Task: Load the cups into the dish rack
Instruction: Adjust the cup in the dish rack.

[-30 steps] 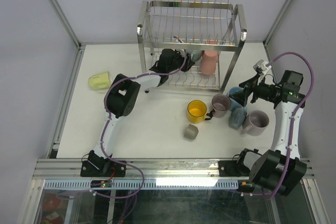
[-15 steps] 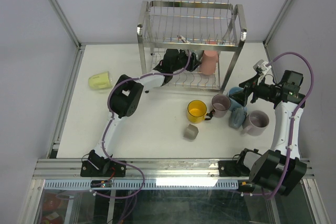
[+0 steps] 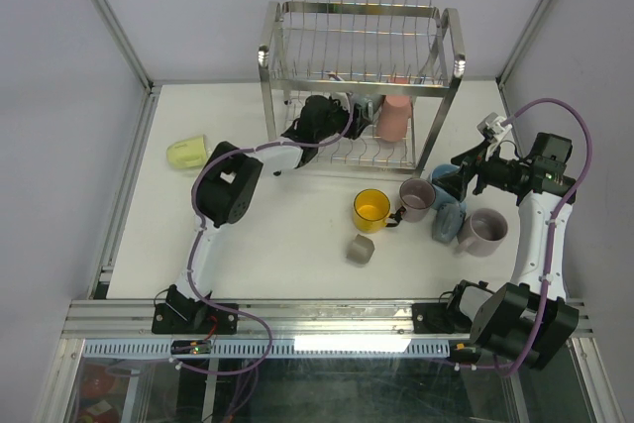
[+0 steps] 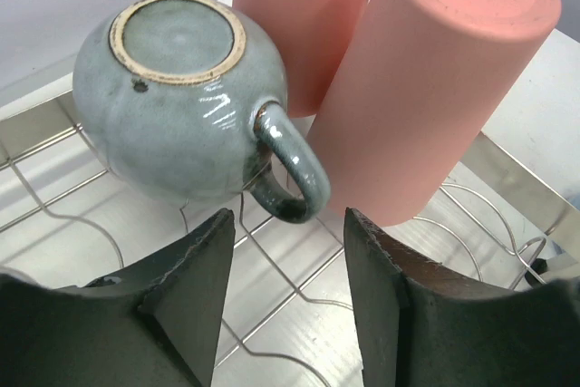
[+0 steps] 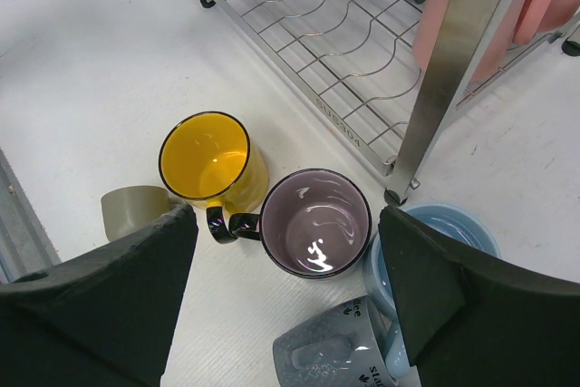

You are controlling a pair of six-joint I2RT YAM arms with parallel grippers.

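The dish rack stands at the back of the table. On its lower tier a round grey-blue cup sits upside down beside two inverted pink cups. My left gripper is open inside that tier, its tips just short of the grey-blue cup's handle and holding nothing. Over the loose cups my right gripper hangs wide open, above a mauve cup. Around it stand a yellow cup, a light blue cup and a grey cup on its side.
A small grey-beige cup sits near the table's front. A pale green cup lies on its side at the far left. A pale mauve cup stands at the right. The rack's steel leg rises close to my right gripper.
My left gripper's jaws have widened and let go of the grey-blue cup. That arm moved slightly further into the rack, then drew back a little. The right arm has not moved.
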